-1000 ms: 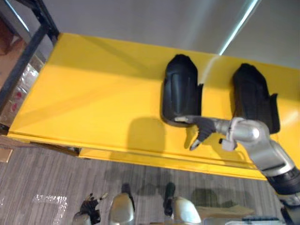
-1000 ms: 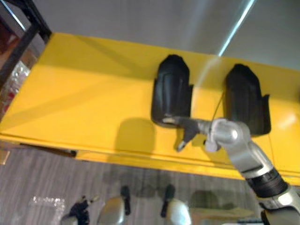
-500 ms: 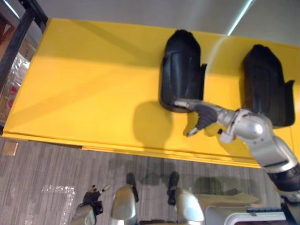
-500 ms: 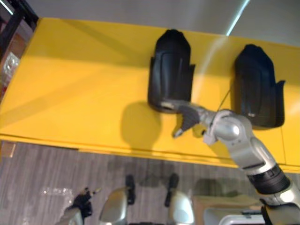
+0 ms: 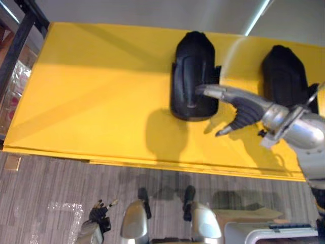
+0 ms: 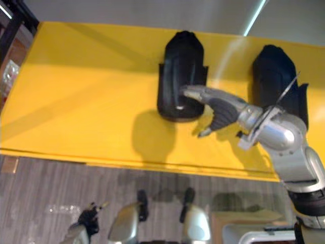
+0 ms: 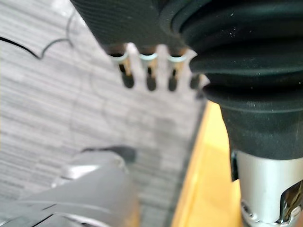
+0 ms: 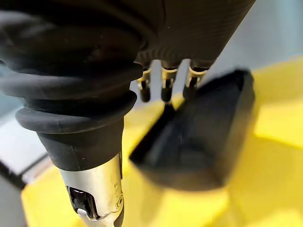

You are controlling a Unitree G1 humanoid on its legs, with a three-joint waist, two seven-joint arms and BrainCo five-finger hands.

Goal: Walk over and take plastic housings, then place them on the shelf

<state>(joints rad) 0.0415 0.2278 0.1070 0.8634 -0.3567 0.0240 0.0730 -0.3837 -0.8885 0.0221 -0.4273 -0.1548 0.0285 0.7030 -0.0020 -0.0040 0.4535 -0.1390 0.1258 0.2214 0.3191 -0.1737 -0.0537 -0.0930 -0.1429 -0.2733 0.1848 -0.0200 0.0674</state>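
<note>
Two black plastic housings lie on the yellow table (image 5: 91, 101): one in the middle (image 5: 192, 66) and one to the right (image 5: 282, 71). My right hand (image 5: 246, 108) hovers over the near end of the middle housing, open. Its straight fingers (image 5: 210, 92) reach over the housing's top and the thumb hangs toward the table. In the right wrist view the fingers (image 8: 164, 90) point at that housing (image 8: 199, 142), just short of it. My left hand (image 5: 99, 213) hangs low over the floor by the table's front edge, fingers (image 7: 149, 80) relaxed and holding nothing.
A dark shelf frame (image 5: 23, 30) stands at the table's far left end, with wrapped goods (image 5: 15, 86) behind it. The table's front edge (image 5: 152, 165) runs across above grey striped floor (image 5: 45, 193). A light-coloured box (image 5: 254, 231) sits at lower right.
My right hand has risen from the table at the middle housing's near end and reached forward over its top. The middle housing has turned a little; the right one has not moved.
</note>
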